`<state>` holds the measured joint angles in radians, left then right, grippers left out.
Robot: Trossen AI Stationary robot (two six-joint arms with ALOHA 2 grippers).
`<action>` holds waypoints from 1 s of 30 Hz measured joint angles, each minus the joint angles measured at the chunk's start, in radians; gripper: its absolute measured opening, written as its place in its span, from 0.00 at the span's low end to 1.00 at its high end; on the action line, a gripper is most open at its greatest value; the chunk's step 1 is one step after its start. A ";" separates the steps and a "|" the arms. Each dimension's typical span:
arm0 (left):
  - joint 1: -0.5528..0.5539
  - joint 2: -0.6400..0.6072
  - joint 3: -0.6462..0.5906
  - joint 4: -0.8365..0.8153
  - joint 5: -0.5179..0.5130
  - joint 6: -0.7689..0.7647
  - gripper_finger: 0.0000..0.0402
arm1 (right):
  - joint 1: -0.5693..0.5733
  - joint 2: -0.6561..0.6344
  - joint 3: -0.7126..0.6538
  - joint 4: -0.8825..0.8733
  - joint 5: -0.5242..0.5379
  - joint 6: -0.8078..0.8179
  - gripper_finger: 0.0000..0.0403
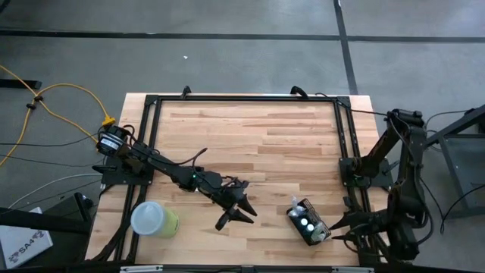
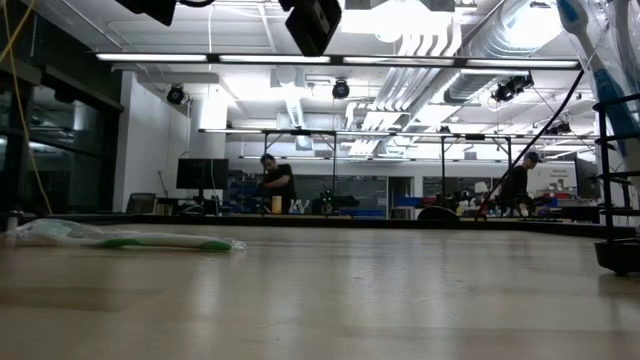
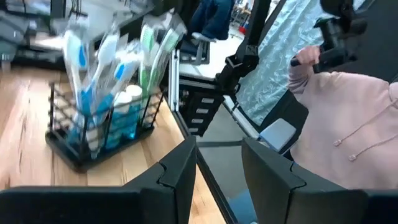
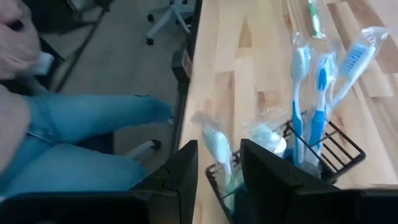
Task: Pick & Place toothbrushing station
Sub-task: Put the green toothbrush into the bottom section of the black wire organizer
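The black wire-mesh toothbrushing station (image 1: pixel 308 224) stands on the wooden surface (image 1: pixel 250 136). The right claw (image 1: pixel 339 230), fingers apart, sits just beside it. The left claw (image 1: pixel 236 209) hovers open.

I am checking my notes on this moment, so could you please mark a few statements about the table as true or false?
1. The holder stands near the right gripper. True.
2. The green cup lies on the table's right side. False: it is on the left side, near the left arm.
3. The holder contains wrapped toothbrushes. True.
4. The left gripper grips the holder. False: it is over bare wood, apart from the holder, with its fingers open.
5. A person in a pink hoodie shows beyond the table. True.
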<state>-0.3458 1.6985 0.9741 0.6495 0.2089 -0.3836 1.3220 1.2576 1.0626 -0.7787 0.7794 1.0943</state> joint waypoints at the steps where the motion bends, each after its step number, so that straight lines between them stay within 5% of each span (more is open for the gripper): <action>1: 0.000 0.000 0.000 -0.010 0.000 -0.009 0.31 | 0.000 -0.014 0.000 0.005 -0.005 0.000 0.28; 6: 0.000 -0.008 0.000 -0.145 0.000 -0.069 0.31 | 0.000 -0.087 0.000 0.091 -0.004 -0.082 0.28; 17: 0.038 -0.041 0.000 -0.539 -0.029 -0.236 0.31 | -0.081 -0.153 0.001 0.467 0.001 -0.593 0.28; 24: 0.027 -0.095 0.000 -0.924 -0.127 -0.174 0.31 | -0.166 -0.153 0.001 0.479 -0.062 -0.623 0.28; 30: -0.002 -0.093 0.000 -0.989 -0.199 -0.031 0.31 | -0.222 -0.153 0.001 0.483 -0.100 -0.622 0.28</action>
<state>-0.3482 1.6053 0.9739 -0.3399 0.0099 -0.4147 1.1000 1.1046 1.0634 -0.2953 0.6794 0.4718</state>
